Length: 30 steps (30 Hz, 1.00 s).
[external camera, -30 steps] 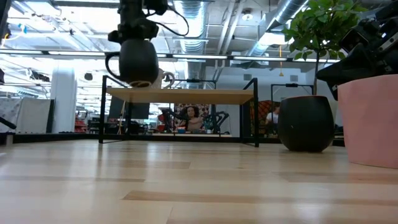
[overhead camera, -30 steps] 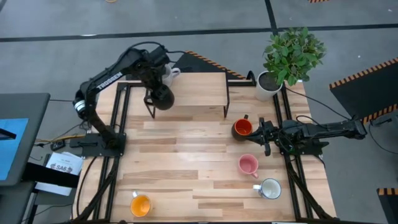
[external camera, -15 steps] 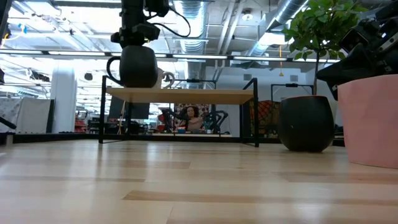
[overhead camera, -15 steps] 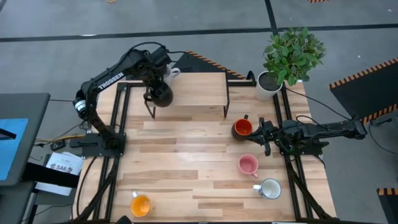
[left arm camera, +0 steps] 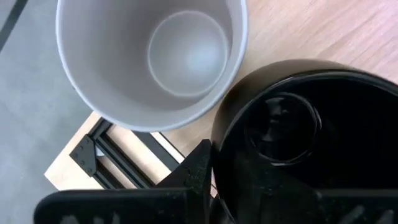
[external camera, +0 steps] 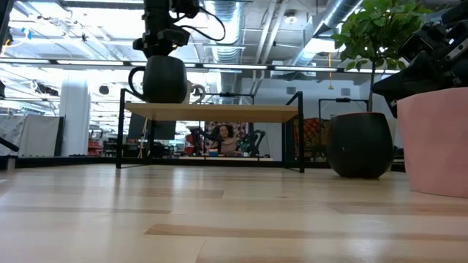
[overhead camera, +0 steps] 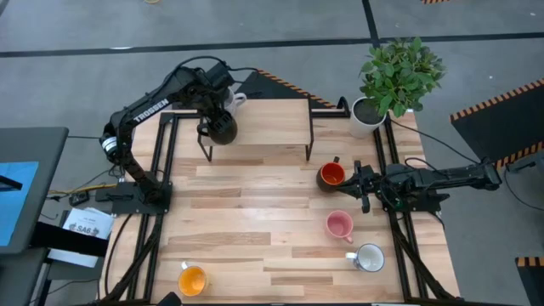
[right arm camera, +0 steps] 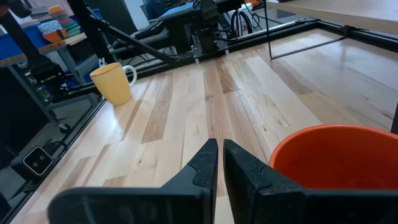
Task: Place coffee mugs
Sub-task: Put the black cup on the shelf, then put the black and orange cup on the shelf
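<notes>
My left gripper [overhead camera: 214, 117] reaches down over the left part of a raised wooden shelf [overhead camera: 272, 123] and is starting to open on the black mug [overhead camera: 223, 129]. In the low view the black mug [external camera: 162, 79] is upright, its base level with the shelf top. A grey mug [overhead camera: 234, 100] stands on the shelf just behind it, and the left wrist view looks into the grey mug [left arm camera: 152, 56] from above. My right gripper [overhead camera: 357, 180] is shut and lies low beside the red-orange mug [overhead camera: 330, 175]. The pink mug [overhead camera: 339, 225], the white mug [overhead camera: 369, 257] and the yellow-orange mug [overhead camera: 192, 280] stand on the table. My left gripper holds the black mug by its rim [left arm camera: 227, 146], coming from above and pointing down. One finger [left arm camera: 199, 174] shows against the outside of the wall; the other is lost in the dark of the mug. The mug is upright, handle [external camera: 134, 77] toward the table's left; whether its base touches the shelf I cannot tell.
The shelf stands on thin black legs [overhead camera: 308, 140] along the table's far side. A white pot with a green plant [overhead camera: 367, 115] stands at the far right corner. Black frame rails [overhead camera: 161, 161] run along both table sides. Bare wood [overhead camera: 255, 212] spreads across the table's middle.
My left gripper has moved a little toward the table's far edge and down over the shelf. The black mug, tipped with its base showing a second ago, now hangs upright with its base at the shelf top.
</notes>
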### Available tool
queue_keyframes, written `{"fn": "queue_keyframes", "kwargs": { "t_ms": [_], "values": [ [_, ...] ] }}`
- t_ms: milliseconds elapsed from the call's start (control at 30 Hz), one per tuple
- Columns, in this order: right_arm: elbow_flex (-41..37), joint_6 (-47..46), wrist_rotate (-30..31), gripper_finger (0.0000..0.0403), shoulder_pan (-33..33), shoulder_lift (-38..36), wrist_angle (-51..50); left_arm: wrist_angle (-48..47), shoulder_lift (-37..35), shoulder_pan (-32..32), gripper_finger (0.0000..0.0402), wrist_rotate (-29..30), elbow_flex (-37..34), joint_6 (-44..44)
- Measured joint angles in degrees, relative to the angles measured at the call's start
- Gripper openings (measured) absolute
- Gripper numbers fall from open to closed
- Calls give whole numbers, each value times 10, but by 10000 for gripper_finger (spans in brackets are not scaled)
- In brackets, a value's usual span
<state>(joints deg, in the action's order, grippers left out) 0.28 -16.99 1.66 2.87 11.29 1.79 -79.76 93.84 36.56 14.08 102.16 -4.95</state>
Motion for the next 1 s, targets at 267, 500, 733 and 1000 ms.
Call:
{"fn": "queue_keyframes", "kwargs": {
  "t_ms": [267,500,733,1000],
  "values": [
    [0,0,0,54,0,0,0,-2,0,0,99,-1,0,0],
    [0,0,0,54,0,0,0,-1,0,2,149,-1,21,9],
    [0,0,0,54,0,0,0,-11,-1,2,170,-2,95,14],
    [0,0,0,54,0,0,0,42,-41,2,171,-130,176,8]
  ]
}}
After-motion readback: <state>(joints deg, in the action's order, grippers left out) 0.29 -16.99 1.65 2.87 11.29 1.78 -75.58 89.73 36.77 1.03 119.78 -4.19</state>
